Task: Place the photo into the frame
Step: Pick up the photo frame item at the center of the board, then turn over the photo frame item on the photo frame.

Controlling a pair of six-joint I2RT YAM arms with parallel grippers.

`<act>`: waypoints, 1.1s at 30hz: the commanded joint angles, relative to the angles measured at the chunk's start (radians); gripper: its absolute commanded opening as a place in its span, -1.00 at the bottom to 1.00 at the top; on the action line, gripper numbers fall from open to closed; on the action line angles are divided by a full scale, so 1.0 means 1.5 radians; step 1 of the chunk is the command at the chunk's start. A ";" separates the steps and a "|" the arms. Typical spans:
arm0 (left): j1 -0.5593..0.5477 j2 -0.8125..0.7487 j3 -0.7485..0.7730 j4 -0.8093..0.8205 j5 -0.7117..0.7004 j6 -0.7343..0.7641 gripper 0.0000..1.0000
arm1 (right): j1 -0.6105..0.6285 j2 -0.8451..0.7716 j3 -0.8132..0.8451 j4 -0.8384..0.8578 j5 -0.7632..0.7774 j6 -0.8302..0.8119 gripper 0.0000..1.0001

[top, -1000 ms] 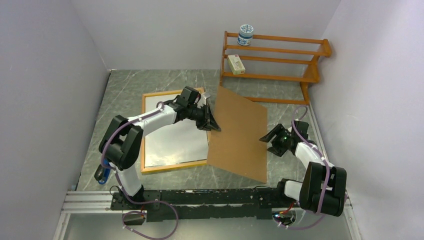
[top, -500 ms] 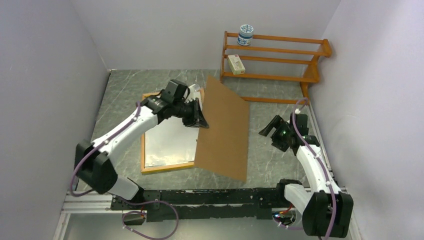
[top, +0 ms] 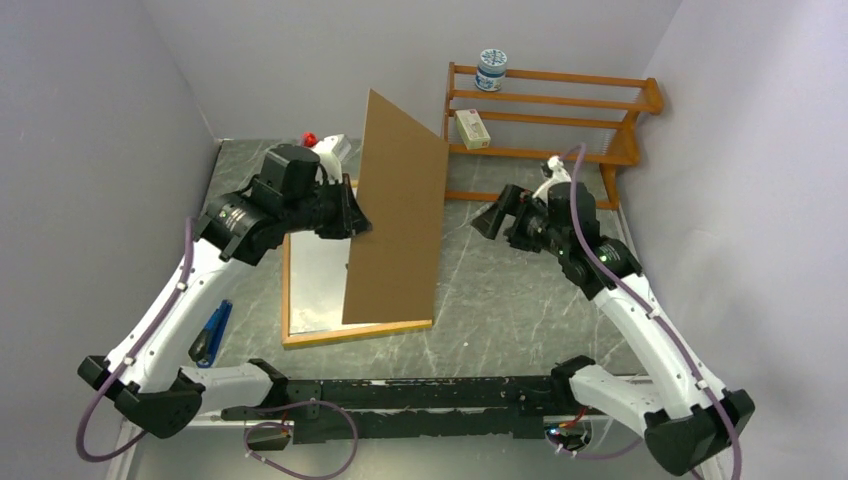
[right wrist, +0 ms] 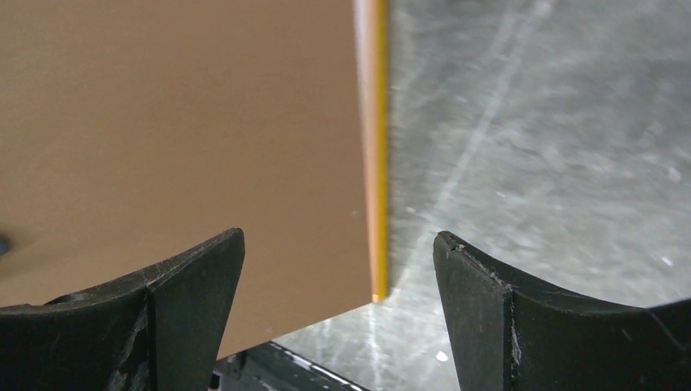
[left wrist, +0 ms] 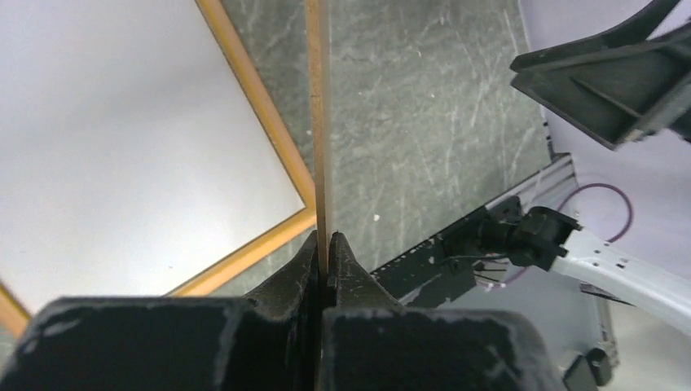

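Top external coverage is read from the worktop's left edge, where a blue-handled tool [top: 216, 322] is seen lying near the near-left corner. The frame [top: 350, 332] is laid flat on the left half of the worktop [top: 500, 300], its near rail close to the near edge. It is filled by a pale sheet [top: 315, 280]; whether that is paper or glass cannot be told.

Over the far part of the frame the left gripper [top: 355, 222] is held, clenched on the left edge of a brown backing board [top: 400, 230]. The board is carried upright above the frame's right rail, so the frame is found below this gripper and partly hidden by the board. In the left wrist view the jaws are seen pinched tight on the board [left wrist: 318, 122], which is viewed edge-on, with the frame [left wrist: 244, 254] underneath.

Right of the board, and apart from it, the right gripper [top: 500, 215] is held released, well clear of the frame. In the right wrist view the board [right wrist: 179, 122] is seen beyond the parted fingers [right wrist: 187, 285], untouched.

At the far-right corner a wooden shelf rack [top: 560, 100] is stood, with a jar [top: 491, 70] and a box [top: 472, 128] on it.
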 commanded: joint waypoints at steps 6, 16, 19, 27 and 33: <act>0.000 0.009 0.115 -0.003 -0.155 0.088 -0.95 | 0.200 0.195 0.332 -0.040 0.174 0.005 0.68; 0.001 0.033 0.145 0.043 -0.221 0.160 -0.95 | 0.306 0.415 0.617 -0.054 0.267 0.001 0.67; 0.000 0.036 0.138 0.058 -0.235 0.179 -0.95 | 0.309 0.460 0.685 -0.058 0.260 0.012 0.67; -0.001 0.022 0.091 0.112 -0.243 0.205 -0.95 | 0.311 0.510 0.721 -0.017 0.226 0.053 0.66; -0.001 0.013 0.058 0.141 -0.243 0.221 -0.95 | 0.311 0.520 0.720 0.020 0.187 0.074 0.66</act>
